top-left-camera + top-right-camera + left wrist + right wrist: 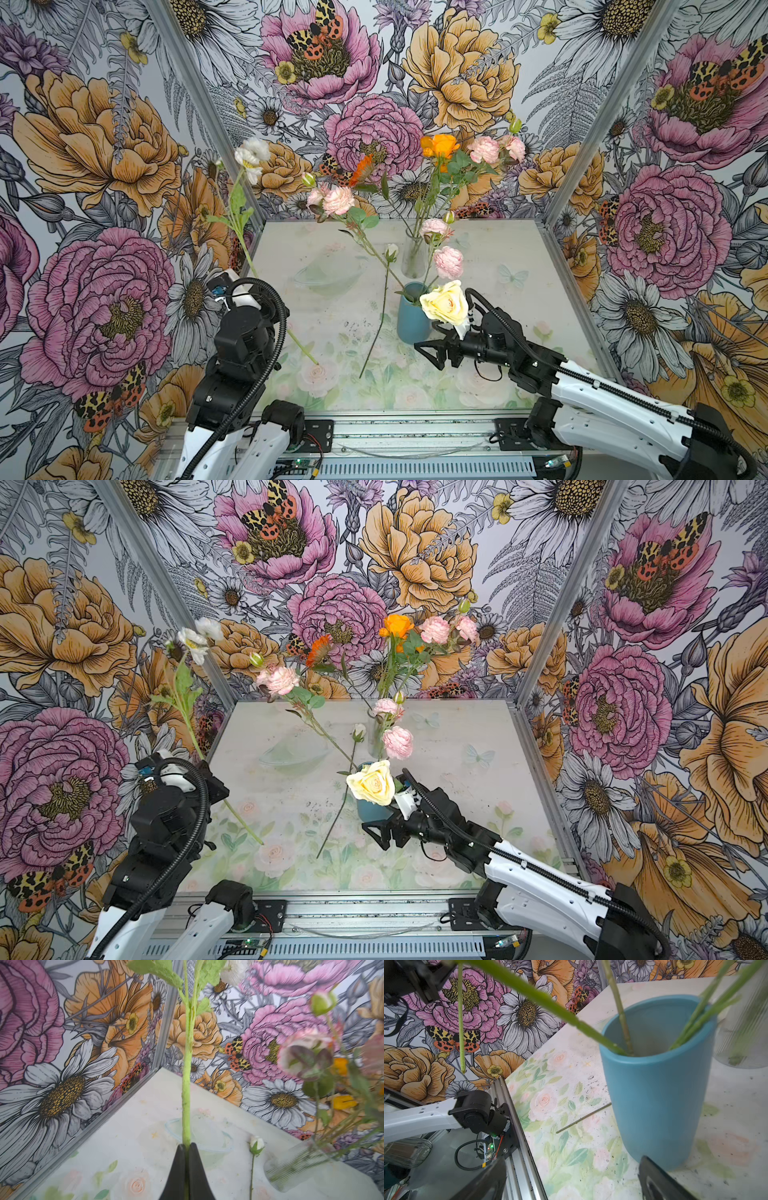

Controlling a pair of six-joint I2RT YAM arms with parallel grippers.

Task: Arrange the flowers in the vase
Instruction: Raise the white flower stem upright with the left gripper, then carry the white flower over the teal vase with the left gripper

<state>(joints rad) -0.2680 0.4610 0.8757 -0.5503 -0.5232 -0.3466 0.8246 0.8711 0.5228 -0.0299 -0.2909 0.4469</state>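
My left gripper (188,1145) is shut on the fuzzy green stem of a white flower (251,156), held tilted above the table's left side. Its cut end (316,363) hangs low over the mat. A blue vase (413,322) holds the cream-yellow rose (444,305) and pink blooms (448,262); several stems lean in its mouth (625,1051). My right gripper (429,356) stands open and empty well above the mat near the blue vase. One white-bud stem (376,324) lies flat on the mat left of the vase.
A clear ribbed glass vase (414,259) behind the blue one holds an orange rose (440,145) and pink flowers. A shallow dish (328,276) is printed on the mat at mid-left. Flowered walls and metal posts (582,166) close three sides; a rail (415,432) runs along the front.
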